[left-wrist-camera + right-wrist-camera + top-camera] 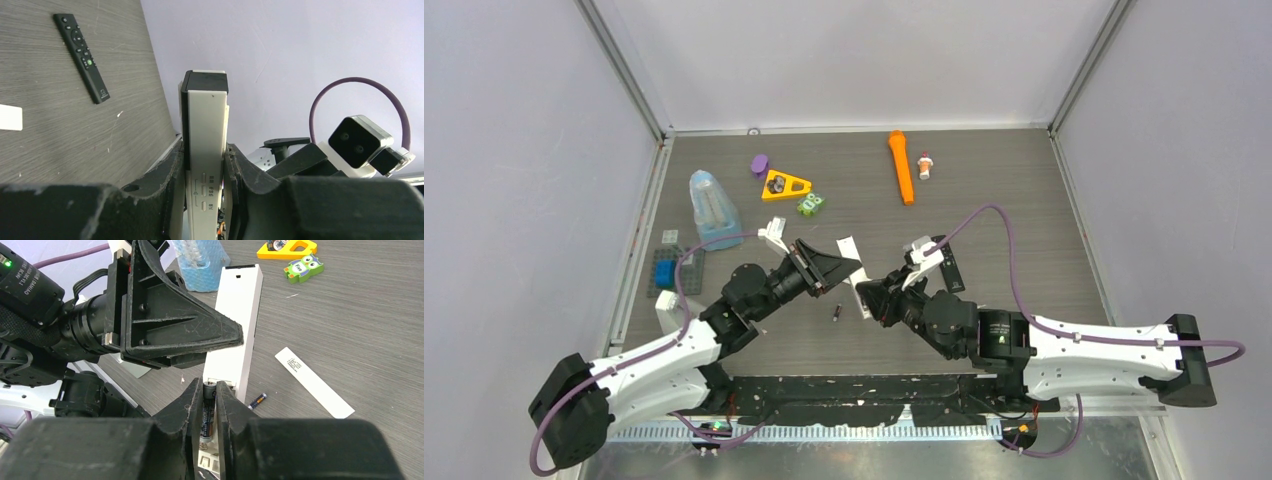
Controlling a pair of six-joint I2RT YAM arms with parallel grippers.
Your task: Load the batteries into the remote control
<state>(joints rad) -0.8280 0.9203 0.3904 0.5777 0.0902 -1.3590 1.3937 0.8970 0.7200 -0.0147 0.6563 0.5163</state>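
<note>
Left end effector [205,154] clamps the remote control [205,115], facing right end effector [210,390] pinching a battery [207,417] at its end.

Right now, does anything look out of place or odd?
One small dark cylindrical battery lies loose on the grey table, near a flat white strip; the slim white remote control is clamped in the left gripper. Nothing looks spilled or damaged.
</note>
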